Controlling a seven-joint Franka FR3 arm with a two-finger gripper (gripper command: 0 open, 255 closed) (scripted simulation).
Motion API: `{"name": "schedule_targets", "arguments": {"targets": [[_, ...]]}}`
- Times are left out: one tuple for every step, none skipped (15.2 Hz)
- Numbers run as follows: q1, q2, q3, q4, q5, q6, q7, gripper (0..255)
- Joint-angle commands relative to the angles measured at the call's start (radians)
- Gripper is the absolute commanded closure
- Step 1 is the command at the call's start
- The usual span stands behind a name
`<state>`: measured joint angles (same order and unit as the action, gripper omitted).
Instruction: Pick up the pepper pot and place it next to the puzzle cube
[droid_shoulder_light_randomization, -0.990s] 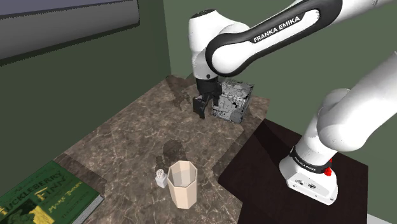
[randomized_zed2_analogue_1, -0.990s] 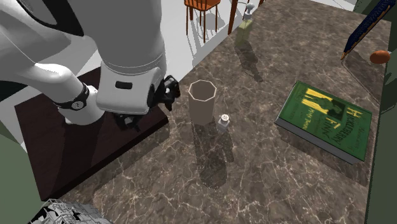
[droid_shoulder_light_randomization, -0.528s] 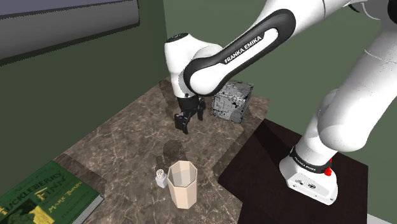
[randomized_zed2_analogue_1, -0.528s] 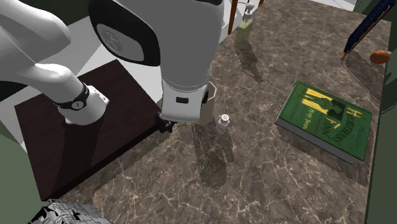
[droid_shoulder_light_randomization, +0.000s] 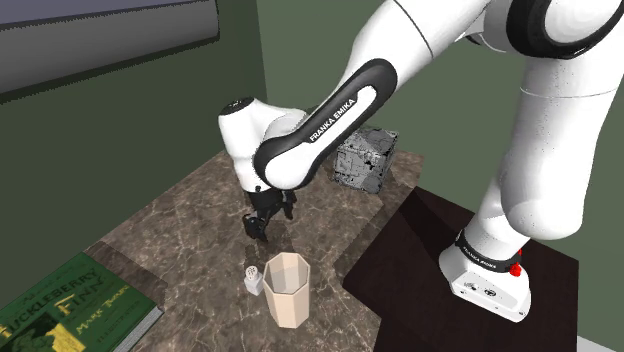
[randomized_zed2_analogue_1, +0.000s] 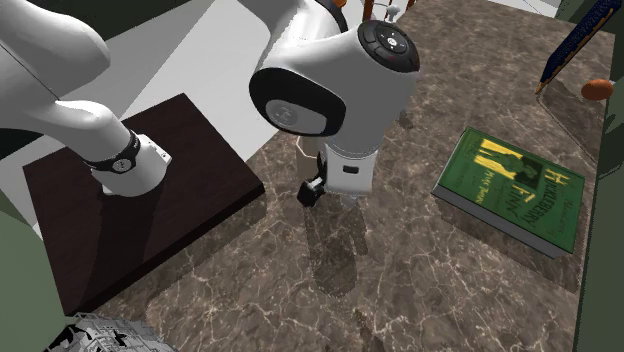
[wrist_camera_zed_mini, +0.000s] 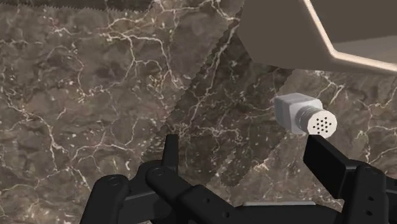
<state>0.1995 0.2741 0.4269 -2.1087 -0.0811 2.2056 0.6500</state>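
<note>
Hanging low over the worktop (droid_shoulder_light_randomization: 170, 220), the black jaws stand wide apart and hold nothing. The worktop looks like brown stone, shiny, with thin white cracks running all over it. The pepper pot (droid_shoulder_light_randomization: 253, 278) is small and pale grey. In the wrist view the pepper pot (wrist_camera_zed_mini: 304, 114) has a blocky body and a round top full of tiny holes, and it sits just past the tip of one finger, not touched. It stands on the worktop right beside a tall tan cup (droid_shoulder_light_randomization: 288, 292) with flat sides and an open top. The puzzle cube (droid_shoulder_light_randomization: 364, 160) is a patchy grey and black block far off, at the back end of the worktop by the green wall. A flat green book (droid_shoulder_light_randomization: 60, 312) lies at the near end, and its yellow letters seem to say "Huckleberry Finn". The smooth white arm (droid_shoulder_light_randomization: 330, 110) has "FRANKA EMIKA" written on a dark band.
</note>
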Motion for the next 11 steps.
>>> {"name": "schedule_targets", "arguments": {"targets": [[0.029,0.081,-0.002,0.061,-0.029,0.008,0.040,0],[0.045,0.120,-0.005,0.093,-0.041,0.009,0.057,0],[0.060,0.159,-0.009,0.127,-0.053,0.010,0.072,0],[0.076,0.197,-0.013,0.161,-0.064,0.009,0.086,0],[0.093,0.236,-0.017,0.198,-0.073,0.007,0.099,0],[0.109,0.275,-0.022,0.235,-0.082,0.005,0.110,0],[0.126,0.314,-0.026,0.274,-0.090,0.001,0.121,0],[0.143,0.353,-0.031,0.314,-0.097,-0.004,0.131,0],[0.160,0.392,-0.035,0.357,-0.104,-0.010,0.139,0],[0.165,0.402,-0.037,0.368,-0.105,-0.012,0.141,0],[0.167,0.409,-0.039,0.365,-0.108,-0.002,0.143,0]]}}
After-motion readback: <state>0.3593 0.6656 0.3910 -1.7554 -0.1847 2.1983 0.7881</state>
